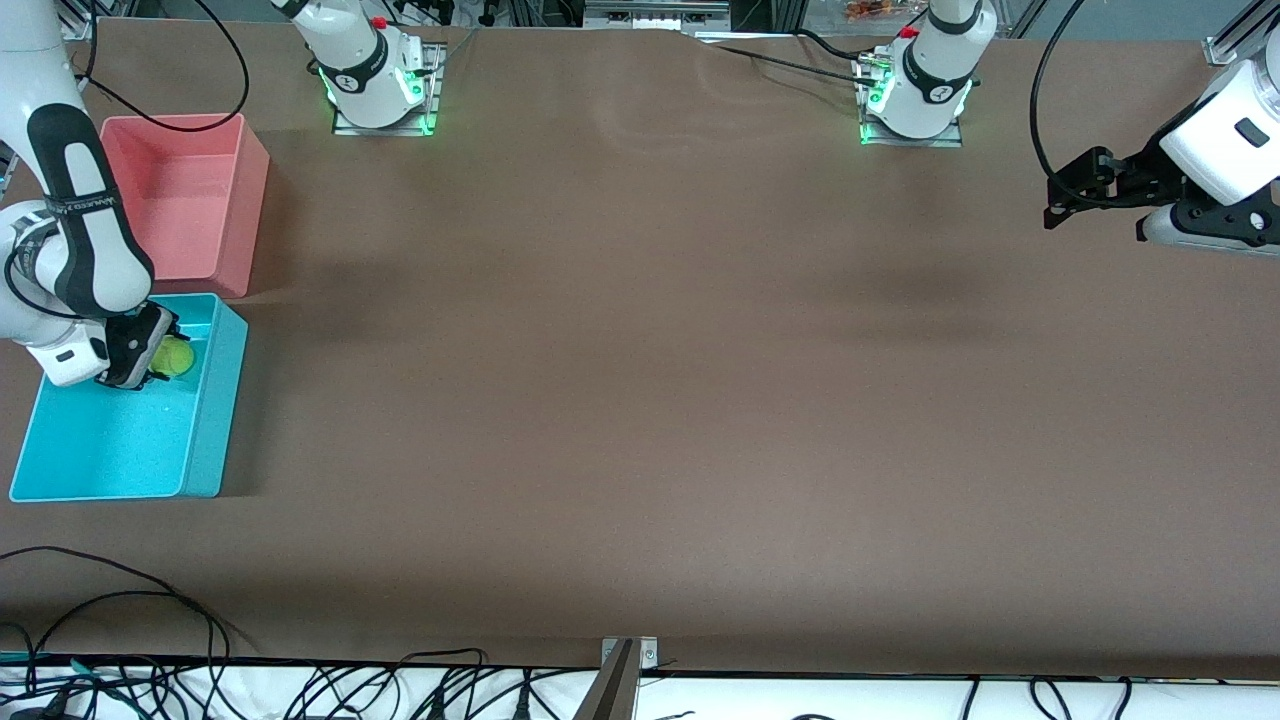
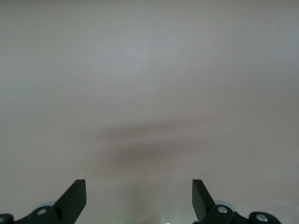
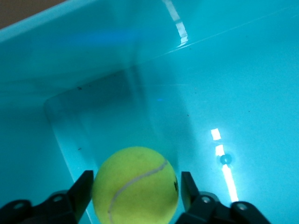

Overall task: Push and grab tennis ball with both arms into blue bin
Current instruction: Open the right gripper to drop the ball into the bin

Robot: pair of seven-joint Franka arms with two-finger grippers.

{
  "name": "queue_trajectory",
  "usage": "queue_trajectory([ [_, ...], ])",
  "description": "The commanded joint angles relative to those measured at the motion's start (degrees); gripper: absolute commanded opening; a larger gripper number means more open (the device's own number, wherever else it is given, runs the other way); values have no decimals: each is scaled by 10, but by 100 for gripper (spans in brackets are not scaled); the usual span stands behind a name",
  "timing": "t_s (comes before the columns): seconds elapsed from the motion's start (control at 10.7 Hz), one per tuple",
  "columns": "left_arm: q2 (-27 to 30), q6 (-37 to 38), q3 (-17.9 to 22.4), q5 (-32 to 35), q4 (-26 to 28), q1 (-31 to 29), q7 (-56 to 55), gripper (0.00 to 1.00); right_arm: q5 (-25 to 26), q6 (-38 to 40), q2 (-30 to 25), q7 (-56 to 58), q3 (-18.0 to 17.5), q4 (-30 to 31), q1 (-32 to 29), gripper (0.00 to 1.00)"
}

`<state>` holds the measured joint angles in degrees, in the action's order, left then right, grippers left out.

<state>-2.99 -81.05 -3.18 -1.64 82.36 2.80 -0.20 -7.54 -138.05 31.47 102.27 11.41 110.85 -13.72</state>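
Release only once the ball (image 3: pixel 135 185) is low over the bin (image 1: pixel 215 400) floor, opening wide so it drops instead of rolling up a wall. The ball sits between the right gripper (image 1: pixel 150 358) fingers, inside the bin near its wall toward the pink tub (image 1: pixel 250 200); whether the fingers clamp it, I cannot tell. The left gripper (image 1: pixel 1075 190) waits spread wide and empty, well away from the bin

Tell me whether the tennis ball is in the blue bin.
In: the tennis ball sits between the right end effector's fingers, inside the blue bin's walls.
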Motion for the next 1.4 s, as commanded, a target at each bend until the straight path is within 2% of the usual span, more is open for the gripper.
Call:
queue_trajectory([
  [0.0, -2, 4, 5, 6, -11, 5, -12, 100, -11, 4, -4, 18, -2, -15, 0, 100],
  [0.37, -3, 4, 4, 14, -11, 6, -12, 100, -11, 13, -105, 13, -9, 8, 34, 100],
  [0.65, -2, 4, 5, 14, -11, 5, -13, 100, -11, 46, -226, -23, -11, 61, 66, 100],
  [0.84, -3, 4, 5, 14, -11, 5, -15, 100, -11, 173, -290, -172, -14, 65, 92, 100],
  [0.93, -2, 4, 4, 14, -11, 5, -16, 100, -11, 205, -311, -227, -24, 65, 98, 100],
  [1.3, -3, 4, 3, 14, -11, 6, -15, 100, -7, 216, -345, -436, -77, 60, 103, 100],
])
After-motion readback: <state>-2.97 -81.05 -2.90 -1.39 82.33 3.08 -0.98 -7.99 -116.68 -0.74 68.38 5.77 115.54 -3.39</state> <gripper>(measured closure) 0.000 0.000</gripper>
